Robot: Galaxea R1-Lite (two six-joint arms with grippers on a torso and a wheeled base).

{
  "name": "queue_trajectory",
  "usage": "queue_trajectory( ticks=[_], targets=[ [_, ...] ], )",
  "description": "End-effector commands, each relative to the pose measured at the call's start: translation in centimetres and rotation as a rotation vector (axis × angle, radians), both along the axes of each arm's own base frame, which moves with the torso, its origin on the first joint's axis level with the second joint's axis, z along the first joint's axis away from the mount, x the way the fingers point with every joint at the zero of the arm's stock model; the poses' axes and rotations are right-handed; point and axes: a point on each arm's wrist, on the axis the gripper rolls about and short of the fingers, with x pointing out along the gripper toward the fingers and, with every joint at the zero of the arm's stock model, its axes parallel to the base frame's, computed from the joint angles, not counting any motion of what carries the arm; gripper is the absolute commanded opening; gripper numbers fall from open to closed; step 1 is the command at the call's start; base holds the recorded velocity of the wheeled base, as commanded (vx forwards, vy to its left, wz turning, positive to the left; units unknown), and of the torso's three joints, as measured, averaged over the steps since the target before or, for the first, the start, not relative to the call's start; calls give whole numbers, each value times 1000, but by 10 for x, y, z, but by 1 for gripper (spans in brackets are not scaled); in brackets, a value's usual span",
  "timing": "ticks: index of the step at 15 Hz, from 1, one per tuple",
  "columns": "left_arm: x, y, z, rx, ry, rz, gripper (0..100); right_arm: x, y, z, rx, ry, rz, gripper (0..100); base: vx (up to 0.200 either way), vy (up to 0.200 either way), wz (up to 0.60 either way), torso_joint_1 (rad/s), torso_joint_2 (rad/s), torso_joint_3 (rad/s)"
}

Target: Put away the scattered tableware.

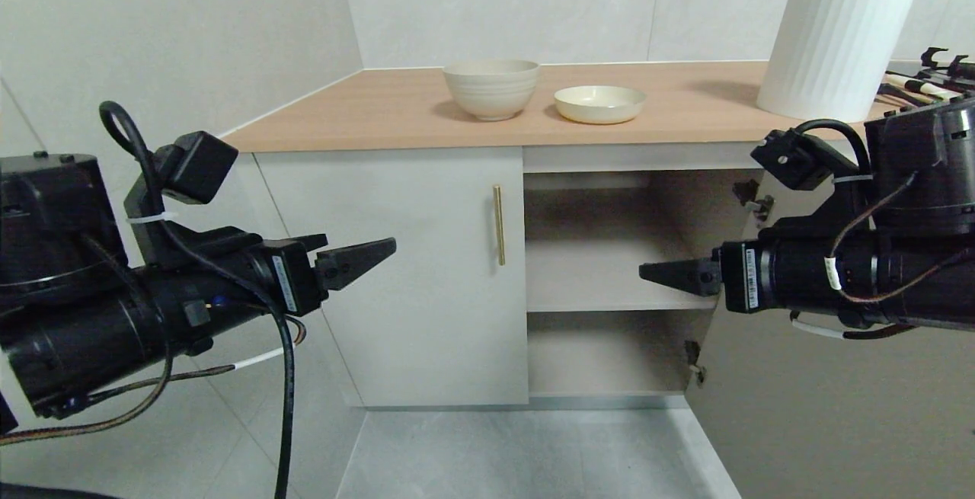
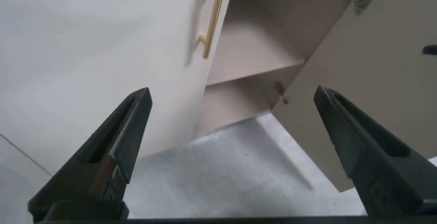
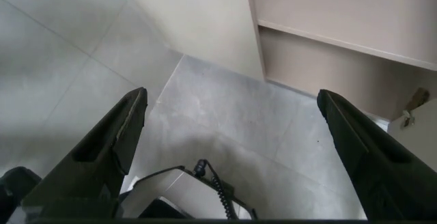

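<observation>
The left pincer (image 2: 232,111) is being held spread wide and empty, before the closed cabinet door (image 1: 411,270). The right pincer (image 3: 232,108) is likewise being held spread and empty, level with the shelf (image 1: 602,286) of the open compartment. The bowl (image 1: 491,87) and the shallow dish (image 1: 599,103) are being borne by the countertop (image 1: 366,114), above and beyond both pincers, side by side.

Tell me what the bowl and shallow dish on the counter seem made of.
The deep beige ribbed bowl looks like matte stoneware: faint ridges, dull sheen. The shallow cream dish looks like glazed ceramic, smoother with a soft gloss; melamine is possible.
</observation>
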Motion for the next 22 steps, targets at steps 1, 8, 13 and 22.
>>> queue_trajectory(
  ticks=[1,8,13,22],
  targets=[
    [-4,1,5,-7,-22,0,100,-2,-1,1,1,-1,1,100,0,0,0,0,0,0],
    [-10,3,11,-8,-30,-1,100,-3,-2,0,-6,11,2,100,143,0,0,0,2,0],
    [-7,2,9,-7,-21,-1,100,-8,-7,-3,-4,13,5,100,200,0,0,8,6,0],
    [-9,3,11,-10,-25,-3,100,-14,-12,0,2,1,12,100,44,0,0,1,1,0]
  ],
)
